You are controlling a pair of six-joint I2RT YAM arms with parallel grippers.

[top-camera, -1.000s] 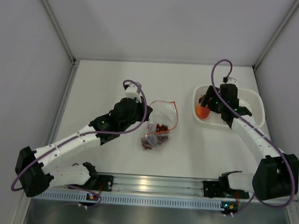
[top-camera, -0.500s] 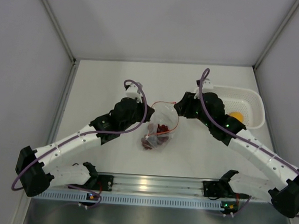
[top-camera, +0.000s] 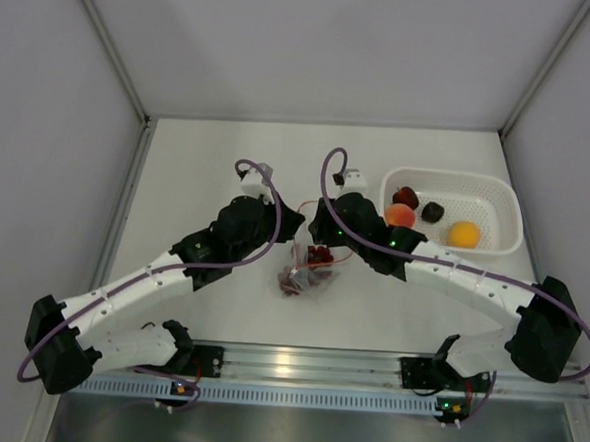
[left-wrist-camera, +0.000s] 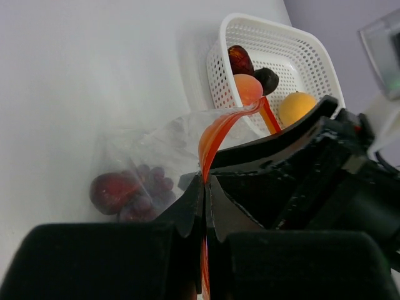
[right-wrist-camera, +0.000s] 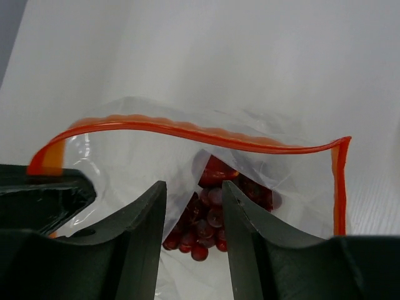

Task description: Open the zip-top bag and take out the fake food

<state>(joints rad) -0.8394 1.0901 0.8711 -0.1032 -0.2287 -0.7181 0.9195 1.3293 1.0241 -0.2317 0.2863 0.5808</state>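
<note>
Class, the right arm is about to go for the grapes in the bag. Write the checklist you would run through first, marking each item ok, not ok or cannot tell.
1. Hold: left gripper pinched shut on the zip strip: ok.
2. Mouth of the zip-top bag gaping open: ok.
3. Jaws of the right gripper apart, nothing between them: ok.
4. Target: grape bunch lined up in the gap between those jaws: ok.
5. Right gripper clear of the plastic film: cannot tell.
6. Drop spot: bare floor in the basket beside the peach and orange-yellow fruit: ok.
</note>
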